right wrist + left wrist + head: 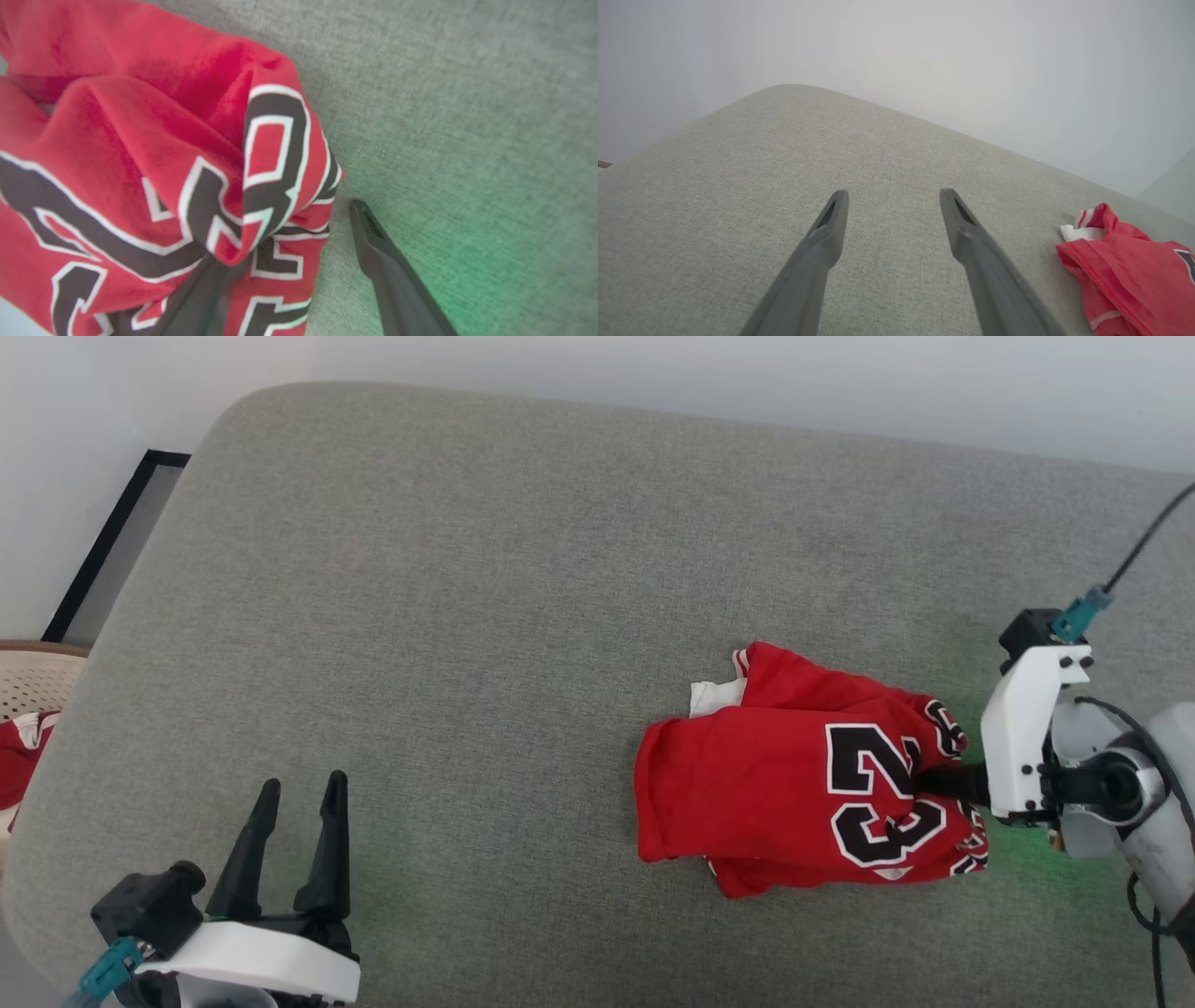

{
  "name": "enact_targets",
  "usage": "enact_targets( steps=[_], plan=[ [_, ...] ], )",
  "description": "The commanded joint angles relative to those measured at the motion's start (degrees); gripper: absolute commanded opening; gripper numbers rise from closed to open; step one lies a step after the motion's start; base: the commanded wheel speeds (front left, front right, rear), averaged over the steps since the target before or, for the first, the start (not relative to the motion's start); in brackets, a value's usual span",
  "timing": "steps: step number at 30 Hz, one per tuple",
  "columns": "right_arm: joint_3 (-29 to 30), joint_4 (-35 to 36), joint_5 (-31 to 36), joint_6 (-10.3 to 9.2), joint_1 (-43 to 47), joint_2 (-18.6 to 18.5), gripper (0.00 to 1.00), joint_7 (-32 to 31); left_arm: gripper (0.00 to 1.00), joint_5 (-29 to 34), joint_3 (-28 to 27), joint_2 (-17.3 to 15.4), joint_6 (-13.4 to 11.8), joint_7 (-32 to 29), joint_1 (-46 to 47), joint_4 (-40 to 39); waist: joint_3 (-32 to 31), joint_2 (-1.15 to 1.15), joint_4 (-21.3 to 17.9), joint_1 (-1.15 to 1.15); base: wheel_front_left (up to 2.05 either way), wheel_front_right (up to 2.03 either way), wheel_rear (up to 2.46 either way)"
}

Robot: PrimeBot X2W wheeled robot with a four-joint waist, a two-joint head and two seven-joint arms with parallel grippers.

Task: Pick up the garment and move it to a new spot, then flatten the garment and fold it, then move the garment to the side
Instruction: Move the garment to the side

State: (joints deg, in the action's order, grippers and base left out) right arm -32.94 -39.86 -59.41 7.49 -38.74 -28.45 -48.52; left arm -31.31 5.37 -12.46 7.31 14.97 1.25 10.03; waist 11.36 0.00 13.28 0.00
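The garment, a red jersey with a black, white-outlined 23, lies crumpled on the grey cushion at the right. My right gripper comes in from the right at the garment's right edge. In the right wrist view this gripper is open. Its left finger is tucked under a fold of the garment, and its right finger lies over bare cushion. My left gripper stands open at the lower left, far from the cloth. It is seen open over bare cushion, with the garment off to the right.
A pale woven basket holding red cloth stands past the cushion's left edge. A black strip runs along the foot of the wall at the far left. The cushion's middle and left are bare. A black cable runs from my right wrist.
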Motion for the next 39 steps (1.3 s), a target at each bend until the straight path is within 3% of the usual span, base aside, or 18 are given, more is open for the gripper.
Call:
enact_targets(
  steps=[1, 2, 8, 23, 39],
  plan=[
    [-1.84, -1.33, 0.56, 0.0, 1.7, 3.32, 0.25, -0.51, 1.0, -0.38, 0.05, 0.16, 0.15, 0.27, 1.1, 0.09, 0.27, 0.0, 0.06, 0.0, 0.0, 0.0, 0.0],
    [-1.77, -1.4, 0.64, 0.01, 1.43, 3.52, 0.0, -0.45, 1.0, -0.64, -0.04, 0.2, 0.15, 0.27, 1.23, 0.18, 0.39, 0.0, -0.01, 0.0, 0.0, 0.0, 0.0],
    [-1.06, 0.62, 2.88, -0.07, -1.96, 1.59, 0.0, 1.81, 1.0, -1.2, -0.76, -0.01, 0.15, 0.27, 2.57, 0.97, 1.11, 0.0, -1.17, 0.0, 0.0, 0.0, 0.0],
    [2.51, 5.43, 7.34, -0.02, -6.83, -8.26, 0.0, 9.08, 1.0, 0.28, 2.06, -1.23, 0.15, 0.28, 9.51, 0.07, 2.9, 0.0, -7.48, 0.0, 0.0, 0.0, 0.0],
    [4.83, 1.27, 14.63, -0.02, -13.51, -16.4, 0.0, 18.27, 1.0, 1.3, 9.68, -2.47, 0.15, 0.27, 18.98, 1.11, 6.82, 0.0, -16.18, 0.0, 0.0, 0.0, 0.0]
  ],
)
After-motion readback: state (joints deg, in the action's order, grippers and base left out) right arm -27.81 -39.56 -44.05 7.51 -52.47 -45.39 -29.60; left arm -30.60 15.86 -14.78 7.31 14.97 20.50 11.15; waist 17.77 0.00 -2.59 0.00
